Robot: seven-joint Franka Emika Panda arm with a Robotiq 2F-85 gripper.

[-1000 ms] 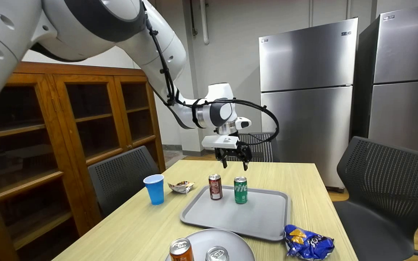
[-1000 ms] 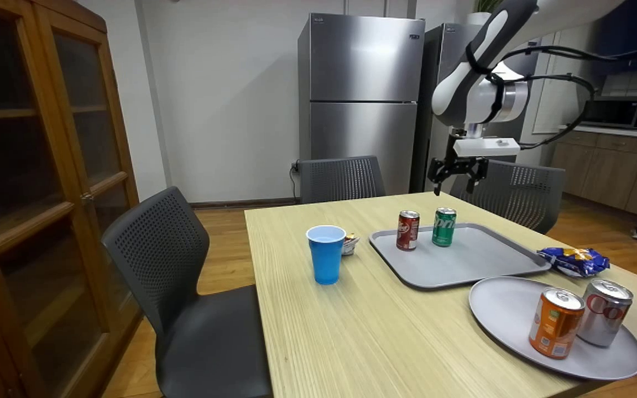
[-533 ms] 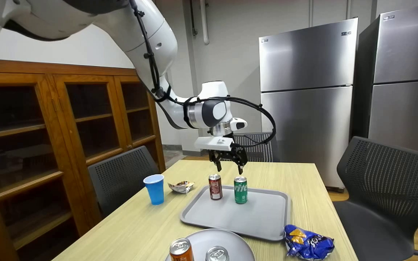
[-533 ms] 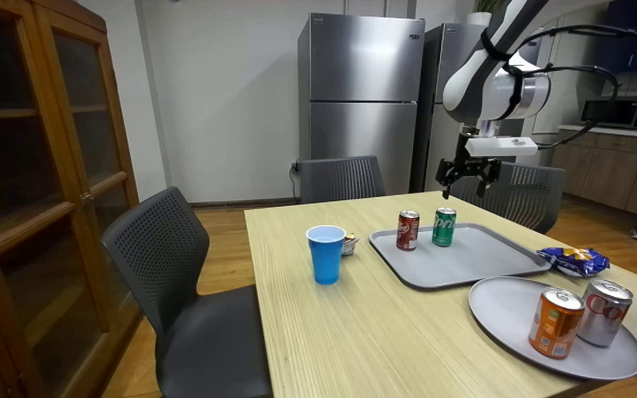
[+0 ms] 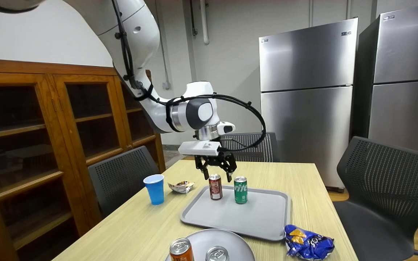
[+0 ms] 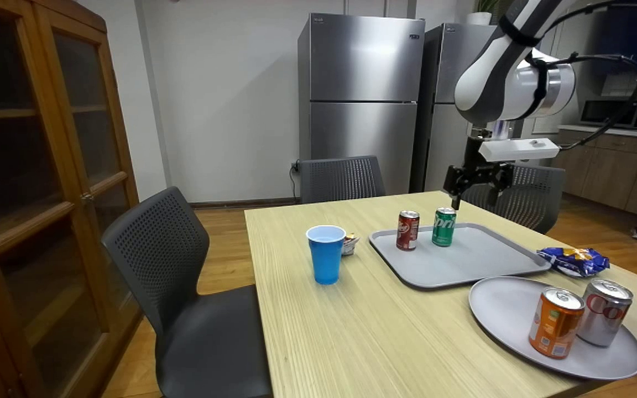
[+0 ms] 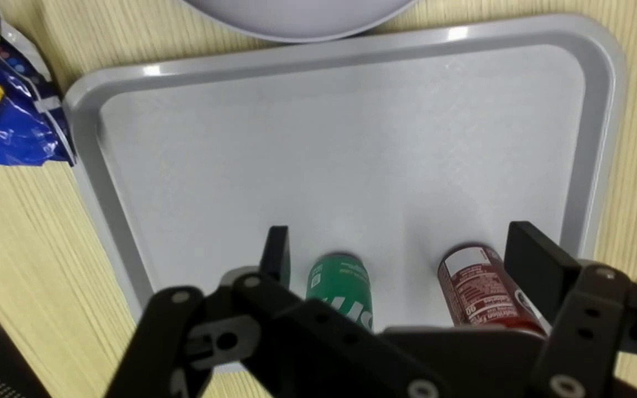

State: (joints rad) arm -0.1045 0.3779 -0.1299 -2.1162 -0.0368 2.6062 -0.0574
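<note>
Red can [image 6: 407,232] + green can [image 6: 443,232] on 1 tray [image 5: 249,219]: 2. Orange can [image 6: 553,327] + silver can [image 6: 605,318] on 1 plate [image 6: 504,309]: 2. Cans total 4. Also 1 cup [image 6: 327,260], 1 snack bag [image 5: 308,243], 1 wrapper [image 5: 181,186], 1 cabinet [image 6: 318,342], 3 chairs [image 6: 340,179], 2 fridges [image 6: 360,105], 1 microwave [image 6: 598,110].

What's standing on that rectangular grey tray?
A red can and a green can stand upright on the grey tray, side by side without touching. The spots beneath them are covered and can't be seen.
</note>
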